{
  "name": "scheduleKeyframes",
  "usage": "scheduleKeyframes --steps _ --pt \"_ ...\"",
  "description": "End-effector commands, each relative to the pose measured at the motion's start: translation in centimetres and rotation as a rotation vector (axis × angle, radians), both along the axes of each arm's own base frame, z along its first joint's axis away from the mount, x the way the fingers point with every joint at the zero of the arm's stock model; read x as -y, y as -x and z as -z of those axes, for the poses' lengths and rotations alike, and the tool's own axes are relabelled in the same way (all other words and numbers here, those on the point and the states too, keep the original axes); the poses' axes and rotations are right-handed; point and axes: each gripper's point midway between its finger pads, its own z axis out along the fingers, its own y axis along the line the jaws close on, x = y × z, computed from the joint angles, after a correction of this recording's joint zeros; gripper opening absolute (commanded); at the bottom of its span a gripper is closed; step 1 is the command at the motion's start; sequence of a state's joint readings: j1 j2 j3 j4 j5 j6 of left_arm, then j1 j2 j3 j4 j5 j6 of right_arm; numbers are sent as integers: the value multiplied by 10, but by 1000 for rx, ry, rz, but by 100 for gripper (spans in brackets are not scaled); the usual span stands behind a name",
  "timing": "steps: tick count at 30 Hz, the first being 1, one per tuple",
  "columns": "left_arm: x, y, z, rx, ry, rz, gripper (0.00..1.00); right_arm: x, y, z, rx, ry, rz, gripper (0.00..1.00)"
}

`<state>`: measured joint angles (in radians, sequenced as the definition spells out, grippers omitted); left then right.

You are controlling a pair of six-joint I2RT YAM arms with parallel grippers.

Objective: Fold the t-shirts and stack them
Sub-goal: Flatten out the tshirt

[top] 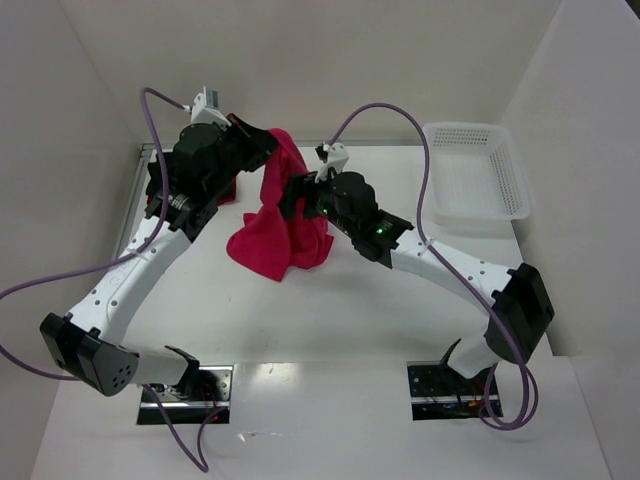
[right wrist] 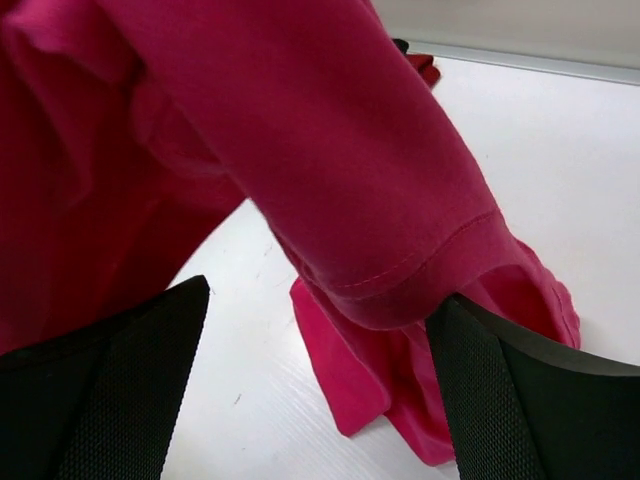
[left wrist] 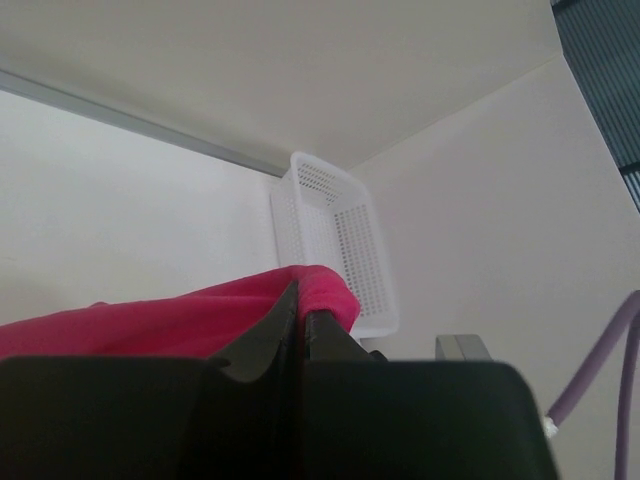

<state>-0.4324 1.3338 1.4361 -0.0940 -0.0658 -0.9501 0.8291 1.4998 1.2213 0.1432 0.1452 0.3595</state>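
Note:
A crimson-pink t-shirt (top: 280,225) hangs bunched from my left gripper (top: 268,142), its lower end resting on the table. In the left wrist view the jaws of my left gripper (left wrist: 300,312) are shut on a fold of the t-shirt (left wrist: 150,325). My right gripper (top: 298,196) is against the hanging cloth partway down. Seen from the right wrist, the right gripper (right wrist: 320,390) stands wide open, and a stitched hem of the t-shirt (right wrist: 400,270) hangs between its fingers (right wrist: 130,380). A darker red t-shirt (top: 228,190) lies behind the left arm, mostly hidden.
A white perforated basket (top: 475,170) stands at the table's back right, and its end shows as the basket (left wrist: 340,240) from the left wrist. White walls close in on three sides. The left arm's purple cable (top: 150,110) loops out to the left.

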Motion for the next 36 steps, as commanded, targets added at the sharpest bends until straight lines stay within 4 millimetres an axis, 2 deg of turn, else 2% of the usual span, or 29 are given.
scheduleKeyframes --steps 1,4,6,7,9,10,11,12,13,14,15,16,18,19,20,21,22,23,27,28,29,30,32,33,34,35,36 --pt "-9 11 -45 121 88 -15 0 -16 -6 -36 50 -117 -6 85" --pt "-9 15 -49 129 92 -4 0 -23 -9 -34 38 -142 -15 75" --pt "-7 14 -40 112 84 6 0 -20 -18 -42 63 -164 36 58" --pt "-8 18 -44 122 89 7 0 -16 -18 -50 78 -179 53 54" --pt "-12 17 -37 111 83 -3 0 -7 -20 -66 113 -219 92 53" --pt "-12 17 -37 111 83 -3 0 -6 -21 -66 113 -219 101 53" --pt "-14 19 -36 106 90 0 0 -1 -21 -76 127 -236 116 51" --pt "-14 18 -31 97 86 0 0 -1 -21 -78 133 -243 116 51" --pt "-14 18 -31 96 86 0 0 -1 -21 -79 133 -243 116 48" --pt "-17 19 -33 101 99 1 0 3 -20 -88 150 -264 127 45" --pt "-17 19 -33 101 99 1 0 3 -20 -88 150 -264 127 46" --pt "-14 20 -27 85 104 14 0 3 -19 -94 157 -274 127 57" --pt "-18 21 -33 102 110 13 0 0 -21 -93 161 -264 118 64" --pt "-20 21 -33 98 120 15 0 -2 -23 -88 154 -255 118 54" --pt "-18 22 -33 98 120 26 0 -1 -24 -88 147 -265 129 29" --pt "-18 21 -28 88 116 25 0 1 -25 -88 147 -266 144 18" --pt "-19 24 -32 96 120 26 1 2 -26 -86 137 -266 154 9" --pt "-27 18 -23 80 112 2 1 4 -28 -89 138 -268 169 0" --pt "-40 19 -11 67 115 -15 4 39 -21 -119 191 -269 265 0" --pt "-48 13 -3 56 119 -33 4 52 -17 -136 220 -292 278 0" --pt "-53 16 -8 68 123 -41 4 52 -17 -133 213 -282 278 0" --pt "-50 15 1 56 119 -30 4 63 -11 -152 249 -296 292 0" --pt "-54 13 7 51 100 -39 13 75 -3 -175 280 -310 303 0" --pt "-54 12 14 44 84 -39 17 76 -3 -174 276 -284 304 0" --pt "-58 14 11 63 59 -39 21 82 3 -191 292 -308 304 0" --pt "-58 13 20 56 32 -38 27 83 3 -194 299 -294 305 0" --pt "-57 13 28 51 8 -26 37 90 3 -198 309 -275 316 0"
